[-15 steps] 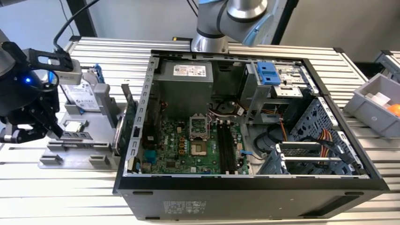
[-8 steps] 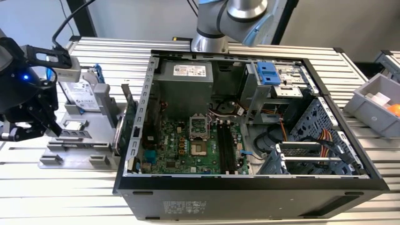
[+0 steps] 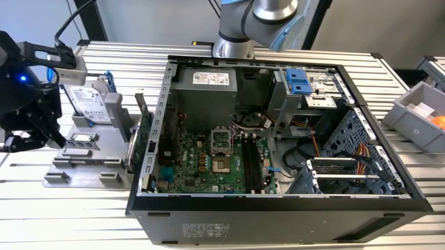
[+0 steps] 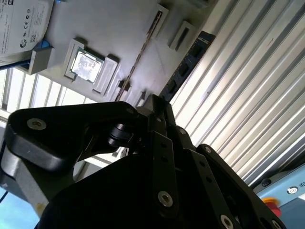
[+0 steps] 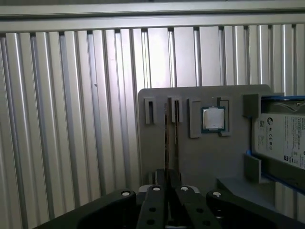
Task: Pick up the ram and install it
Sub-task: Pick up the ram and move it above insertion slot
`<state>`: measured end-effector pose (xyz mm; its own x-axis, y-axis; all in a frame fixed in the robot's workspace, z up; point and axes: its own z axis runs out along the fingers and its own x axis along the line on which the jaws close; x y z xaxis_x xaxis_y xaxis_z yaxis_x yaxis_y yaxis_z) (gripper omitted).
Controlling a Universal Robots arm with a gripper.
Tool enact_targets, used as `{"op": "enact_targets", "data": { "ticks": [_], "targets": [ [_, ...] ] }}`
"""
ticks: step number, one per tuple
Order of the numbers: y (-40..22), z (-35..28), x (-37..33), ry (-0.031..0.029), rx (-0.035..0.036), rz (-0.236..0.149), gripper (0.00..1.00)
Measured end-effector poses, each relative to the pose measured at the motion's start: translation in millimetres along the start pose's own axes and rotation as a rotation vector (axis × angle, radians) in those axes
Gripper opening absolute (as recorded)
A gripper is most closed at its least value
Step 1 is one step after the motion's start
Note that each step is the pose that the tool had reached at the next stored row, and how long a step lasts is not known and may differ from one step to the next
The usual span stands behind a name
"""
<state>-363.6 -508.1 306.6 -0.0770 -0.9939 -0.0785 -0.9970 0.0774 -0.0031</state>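
Observation:
The ram is a thin dark board with small black chips. It sticks out from the fingertips of my gripper, whose jaws are shut on its near end. In the first wrist view the ram appears edge-on as a thin line running from my gripper across the grey holder. I cannot tell whether it still touches the holder. In the exterior view my gripper hangs at the exterior view's left, over the holder, well away from the open computer case.
On the holder are a hard drive and a processor chip. A green expansion card stands on edge between holder and case. Long black slots lie on the motherboard inside. A grey bin sits at the right.

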Motion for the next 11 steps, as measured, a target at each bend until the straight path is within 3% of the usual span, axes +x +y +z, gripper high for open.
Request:
{"op": "enact_targets", "data": {
  "ticks": [11],
  "targets": [
    [0.0,-15.8,-1.9,0.0000,0.0000,0.000,0.00]
  ]
}}
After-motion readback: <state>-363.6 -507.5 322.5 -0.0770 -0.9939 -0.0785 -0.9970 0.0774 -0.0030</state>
